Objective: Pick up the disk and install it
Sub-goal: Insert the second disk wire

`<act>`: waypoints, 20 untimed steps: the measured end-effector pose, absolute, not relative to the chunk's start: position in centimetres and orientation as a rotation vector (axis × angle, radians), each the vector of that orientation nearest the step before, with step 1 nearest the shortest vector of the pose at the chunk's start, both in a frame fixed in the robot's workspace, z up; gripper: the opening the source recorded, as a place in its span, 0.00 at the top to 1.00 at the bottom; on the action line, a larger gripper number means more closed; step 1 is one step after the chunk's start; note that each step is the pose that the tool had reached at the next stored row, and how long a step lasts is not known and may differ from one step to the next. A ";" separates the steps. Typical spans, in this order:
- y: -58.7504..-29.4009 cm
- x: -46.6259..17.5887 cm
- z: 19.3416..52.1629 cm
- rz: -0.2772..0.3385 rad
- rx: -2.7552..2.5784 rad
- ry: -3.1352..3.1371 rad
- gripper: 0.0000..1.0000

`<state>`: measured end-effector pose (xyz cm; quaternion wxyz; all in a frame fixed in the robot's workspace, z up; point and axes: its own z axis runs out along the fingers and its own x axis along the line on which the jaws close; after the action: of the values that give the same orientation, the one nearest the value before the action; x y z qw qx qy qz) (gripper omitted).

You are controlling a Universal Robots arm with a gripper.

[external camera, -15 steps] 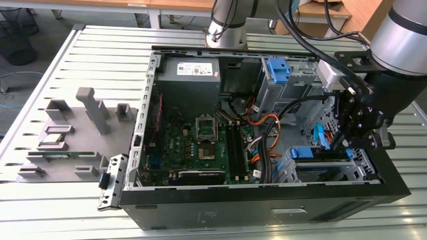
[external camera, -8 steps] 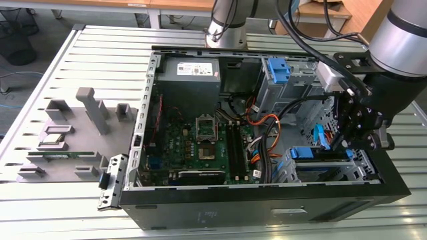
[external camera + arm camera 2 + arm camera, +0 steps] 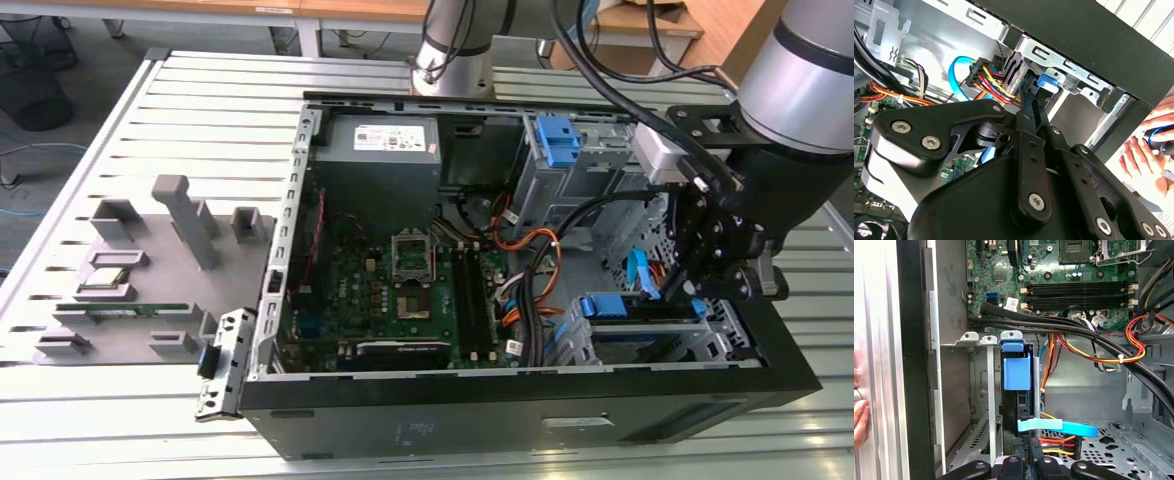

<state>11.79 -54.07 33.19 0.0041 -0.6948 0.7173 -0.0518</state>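
the gripper (image 3: 1026, 460) is shut at the near end of the disk (image 3: 1016, 375), which stands on edge in the drive bay (image 3: 981, 340), its long side running from 12 to 6 o'clock above the fingers in the first wrist view.

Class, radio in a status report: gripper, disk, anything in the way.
Gripper down at the drive cage. Disk standing on edge in the cage, blue rail showing. Blue cable and power wires crowd the slot.

Disk (image 3: 1017, 374) rails blue (bright); gripper (image 3: 1029, 120) black.
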 end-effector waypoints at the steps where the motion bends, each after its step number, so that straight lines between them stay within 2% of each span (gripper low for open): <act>1: -54.1 11.8 33.2 -0.162 -2.177 2.248 0.84; 20: -54.1 11.8 33.4 -0.160 -2.182 2.241 0.84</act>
<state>11.79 -54.07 33.37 0.0048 -0.6966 0.7156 -0.0512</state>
